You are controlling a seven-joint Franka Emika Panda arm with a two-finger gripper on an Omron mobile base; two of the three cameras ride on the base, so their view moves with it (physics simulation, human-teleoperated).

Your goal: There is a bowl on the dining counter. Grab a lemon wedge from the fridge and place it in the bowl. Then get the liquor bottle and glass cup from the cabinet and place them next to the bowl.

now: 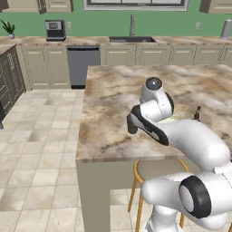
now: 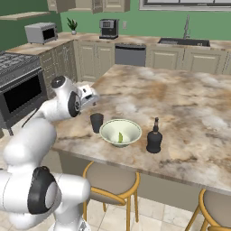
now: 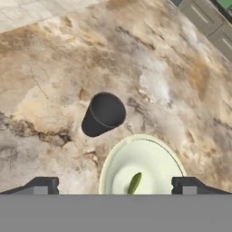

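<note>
The pale bowl [image 2: 109,127] stands on the marble dining counter [image 2: 180,99] near its front edge, with the small yellow-green lemon wedge [image 2: 120,136] lying inside. The dark glass cup [image 2: 96,122] stands upright just left of the bowl, and the dark liquor bottle [image 2: 154,136] stands upright to its right. My gripper [image 2: 92,100] hovers above and behind the cup, open and holding nothing. The hand view looks down on the cup [image 3: 103,114], the bowl [image 3: 149,156] and the wedge [image 3: 134,183], with the gripper [image 3: 115,186] open and its fingertips [image 3: 43,186] wide apart.
Round stools [image 2: 110,178] stand under the counter's front edge. A stove [image 2: 18,85] is at the left, with a microwave [image 2: 40,31] on the counter beyond it. A coffee machine [image 2: 108,28] and a sink [image 1: 131,39] line the far wall counter. Bare marble stretches beyond the bowl.
</note>
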